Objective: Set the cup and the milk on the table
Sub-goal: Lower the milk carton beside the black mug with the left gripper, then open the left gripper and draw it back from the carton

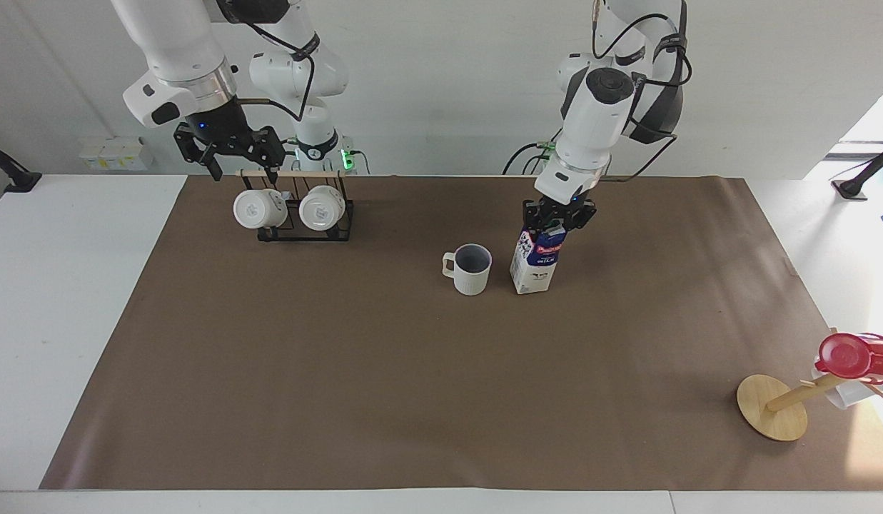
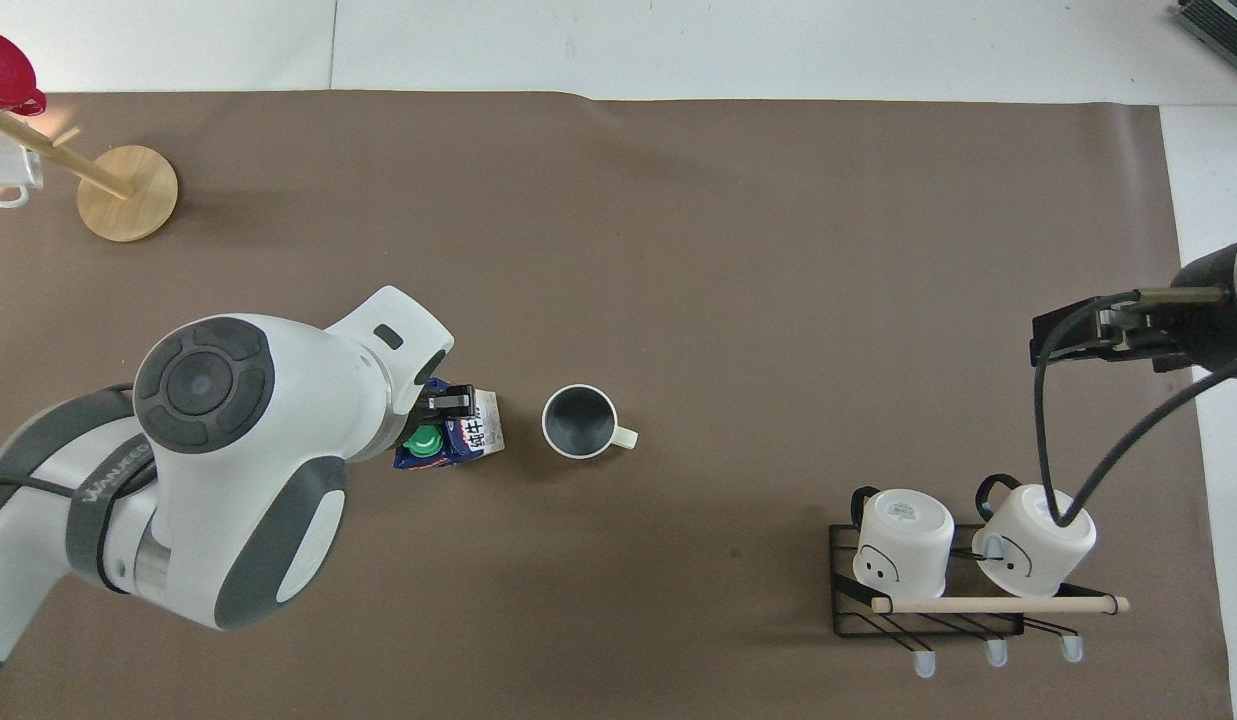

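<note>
Counting one loose cup (image 1: 472, 269), one milk (image 1: 535, 262).

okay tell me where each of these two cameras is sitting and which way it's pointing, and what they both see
Facing view: high across the table, looking back at the robots; both arms show from their bases, the left gripper at the milk carton's top, the right gripper over the mug rack.
Overhead view: high above the robots' end, looking forward and steeply down; the left arm's wrist fills the lower corner, the right arm's hand enters at the edge.
Shared: the carton, the cup beside it, the rack, the brown paper sheet.
</note>
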Robot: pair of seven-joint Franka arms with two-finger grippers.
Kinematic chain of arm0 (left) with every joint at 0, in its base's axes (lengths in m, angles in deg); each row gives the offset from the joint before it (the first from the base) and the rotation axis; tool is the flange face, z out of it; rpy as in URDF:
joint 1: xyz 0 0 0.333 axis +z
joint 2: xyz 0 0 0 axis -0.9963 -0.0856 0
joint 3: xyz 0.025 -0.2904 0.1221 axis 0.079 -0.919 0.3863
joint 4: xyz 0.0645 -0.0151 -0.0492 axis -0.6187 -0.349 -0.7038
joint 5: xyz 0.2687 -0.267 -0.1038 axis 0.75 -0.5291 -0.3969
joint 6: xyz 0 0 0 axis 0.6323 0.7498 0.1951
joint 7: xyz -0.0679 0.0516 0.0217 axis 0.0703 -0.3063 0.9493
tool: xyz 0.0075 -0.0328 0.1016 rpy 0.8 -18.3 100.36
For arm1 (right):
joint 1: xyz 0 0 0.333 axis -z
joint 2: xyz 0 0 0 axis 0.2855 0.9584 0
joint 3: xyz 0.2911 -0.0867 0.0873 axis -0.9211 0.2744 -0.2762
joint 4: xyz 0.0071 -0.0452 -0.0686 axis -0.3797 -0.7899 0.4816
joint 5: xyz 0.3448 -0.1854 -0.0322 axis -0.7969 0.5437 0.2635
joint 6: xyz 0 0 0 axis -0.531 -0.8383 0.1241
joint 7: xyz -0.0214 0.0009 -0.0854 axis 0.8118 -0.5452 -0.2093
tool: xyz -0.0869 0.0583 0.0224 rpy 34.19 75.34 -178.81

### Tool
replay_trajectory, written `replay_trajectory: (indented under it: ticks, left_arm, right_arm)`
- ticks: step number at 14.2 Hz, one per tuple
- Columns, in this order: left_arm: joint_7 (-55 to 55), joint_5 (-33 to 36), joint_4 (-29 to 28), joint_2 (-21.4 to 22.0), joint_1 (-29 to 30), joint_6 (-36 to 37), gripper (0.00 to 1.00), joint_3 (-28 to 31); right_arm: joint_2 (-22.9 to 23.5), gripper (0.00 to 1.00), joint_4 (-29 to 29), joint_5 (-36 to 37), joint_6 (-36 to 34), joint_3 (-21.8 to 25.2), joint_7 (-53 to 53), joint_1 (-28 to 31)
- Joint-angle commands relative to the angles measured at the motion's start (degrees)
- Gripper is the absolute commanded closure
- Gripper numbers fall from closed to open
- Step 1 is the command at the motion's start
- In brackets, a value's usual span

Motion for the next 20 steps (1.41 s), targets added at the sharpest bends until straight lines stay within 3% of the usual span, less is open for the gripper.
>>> replay_trajectory:
  ticks: [1,3,6,10,13,17,20]
  left_arm:
    - [-0.8,1.2,-0.8,0.5,-1.3,-0.6,0.30,0.9]
    - [-0.9,1.2,-0.8,0.5,-1.3,-0.6,0.26,0.9]
    - [-1.1,1.2,-0.3,0.4,-1.2,-0.7,0.01,0.9]
    - [-1.1,1.1,1.5,0.7,-0.9,0.5,0.00,0.9]
    - [-0.1,1.1,7.5,1.1,-0.2,9.8,0.00,1.6]
    - [9.4,1.7,12.9,1.6,6.4,19.2,0.00,1.6]
    - [16.3,6.7,17.0,2.2,10.6,25.2,0.00,2.0]
  right_arm:
    - [-0.1,0.00,-0.2,-1.4,0.1,-0.3,1.3,1.0]
    - [-0.1,0.00,-0.2,-1.4,0.1,-0.3,1.3,1.0]
    - [-0.1,0.00,-0.2,-1.4,0.1,-0.3,1.3,1.2]
    - [-0.1,0.00,-0.1,-1.4,0.1,-0.3,1.3,1.1]
    - [-0.1,0.00,-0.1,-1.4,0.1,-0.3,1.3,1.1]
    - [-0.1,0.00,-0.1,-1.4,0.1,-0.3,1.3,1.1]
    - [-0.1,0.00,-0.2,-1.4,0.1,-0.3,1.3,1.1]
